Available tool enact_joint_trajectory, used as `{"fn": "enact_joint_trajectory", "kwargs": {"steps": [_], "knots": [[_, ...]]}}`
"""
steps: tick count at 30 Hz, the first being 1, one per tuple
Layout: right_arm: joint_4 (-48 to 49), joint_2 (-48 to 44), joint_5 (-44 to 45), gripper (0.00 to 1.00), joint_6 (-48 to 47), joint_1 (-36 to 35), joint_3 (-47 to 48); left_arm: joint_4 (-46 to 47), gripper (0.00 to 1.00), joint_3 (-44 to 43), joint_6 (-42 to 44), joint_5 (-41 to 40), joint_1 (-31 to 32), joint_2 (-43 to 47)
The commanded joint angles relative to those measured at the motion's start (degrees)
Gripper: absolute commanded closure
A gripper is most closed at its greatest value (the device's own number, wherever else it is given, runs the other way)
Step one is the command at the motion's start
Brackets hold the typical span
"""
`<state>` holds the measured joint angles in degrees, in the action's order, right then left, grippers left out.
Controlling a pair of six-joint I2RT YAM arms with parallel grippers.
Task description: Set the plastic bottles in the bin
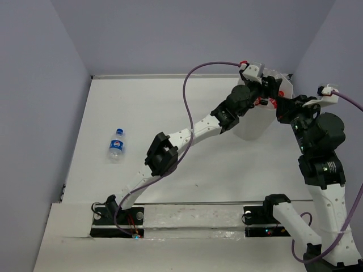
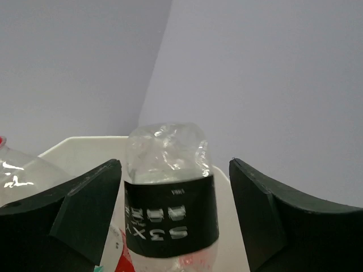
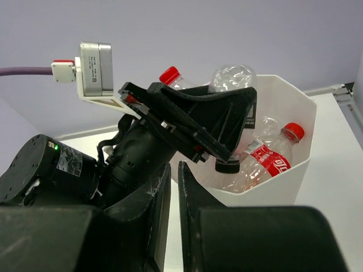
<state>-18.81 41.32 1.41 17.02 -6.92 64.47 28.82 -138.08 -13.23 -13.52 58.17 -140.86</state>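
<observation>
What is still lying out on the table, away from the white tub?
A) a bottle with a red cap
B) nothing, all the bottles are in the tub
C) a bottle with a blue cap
C: a single blue-capped bottle lies on the left part of the table, well apart from the bin at the far right.
</observation>
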Motion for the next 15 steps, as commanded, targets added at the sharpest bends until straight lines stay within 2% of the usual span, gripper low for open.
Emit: {"fn": "enact_joint_trajectory", "kwargs": {"steps": [1,3,5,8,15], "knots": [[2.72,-0.01,-2.62,0.84,0.65,-0.03,-0.13,6.51,0.07,1.93,2.77,-1.34,0.28,7.17],[2.72,-0.01,-3.16,0.84,0.74,-0.03,-0.31,6.51,0.01,2.90,3.91,-1.07,0.28,9.98],[2.72,-0.27,-3.34,0.83,0.83,-0.03,-0.39,6.43,0.01,5.36,4.53,-0.98,0.28,12.35],[2.55,-0.45,-4.75,0.82,0.83,-0.03,-0.57,6.16,0.01,10.71,6.02,-1.07,0.36,20.69],[2.63,0.07,-9.92,0.80,2.23,-0.03,-1.18,-2.78,0.01,23.89,11.30,-4.05,0.28,38.51]]}}
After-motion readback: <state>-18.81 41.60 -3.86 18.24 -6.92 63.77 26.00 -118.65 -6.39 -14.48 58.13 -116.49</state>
